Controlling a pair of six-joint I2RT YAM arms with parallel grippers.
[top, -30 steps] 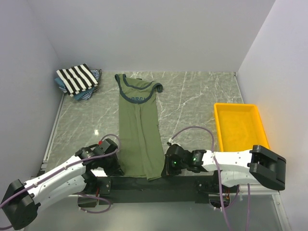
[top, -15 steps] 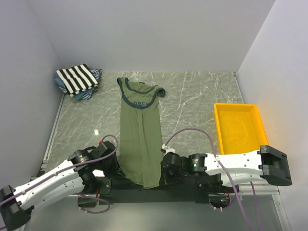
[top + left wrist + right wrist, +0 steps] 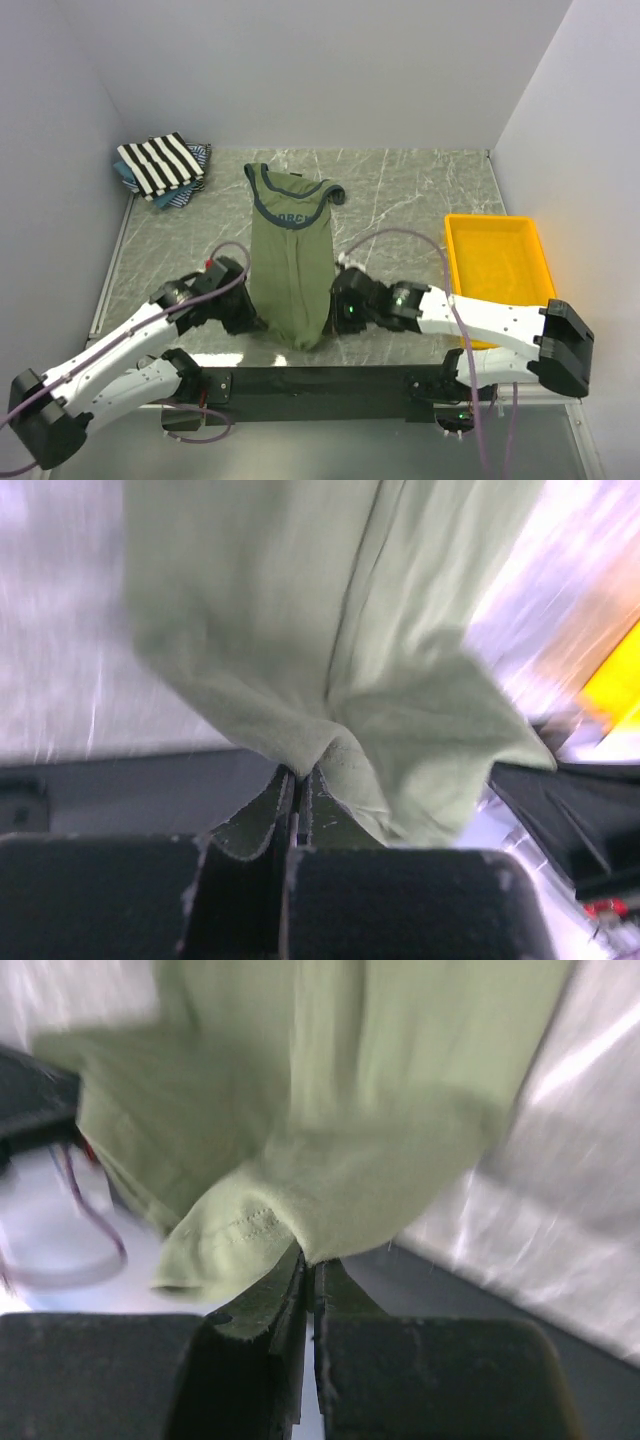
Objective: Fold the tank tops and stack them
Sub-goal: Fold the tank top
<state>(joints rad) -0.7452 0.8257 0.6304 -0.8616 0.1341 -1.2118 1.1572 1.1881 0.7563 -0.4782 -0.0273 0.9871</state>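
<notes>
Olive top (image 3: 288,270) is now off the worktop (image 3: 420,200) at its near end. A sec ago the hem lay flat at the near edge w/ both grippers down at its corners. Now those corners are raised and carried away from the arm bases, so from above the cloth looks shorter and sags betw. the two grips. Neck end, w/ navy trim and print, lies on the worktop toward the back, nudged a bit right vs. before. Left gripper (image 3: 297,775) is clamped tight on the left hem corner: wrist view shows cloth pinched betw. the pads, no gap. Right gripper (image 3: 308,1260) is likewise clamped on the right hem corner, stitched hem bunched just above the pads. My read: grasp is done and the hem-to-neck fold is underway, approx. early-mid for this garment. Next move needs both arms going fwd together at equal height so the hem lands square near the neckline; uneven travel would prob. skew the fold. Striped top (image 3: 160,165) sits folded on blue tops (image 3: 187,196) at the far-left corner, well apart, and that's likely the stack this one joins. Yellow tray (image 3: 497,262) is at the right, beside the right arm, not touching the cloth.
</notes>
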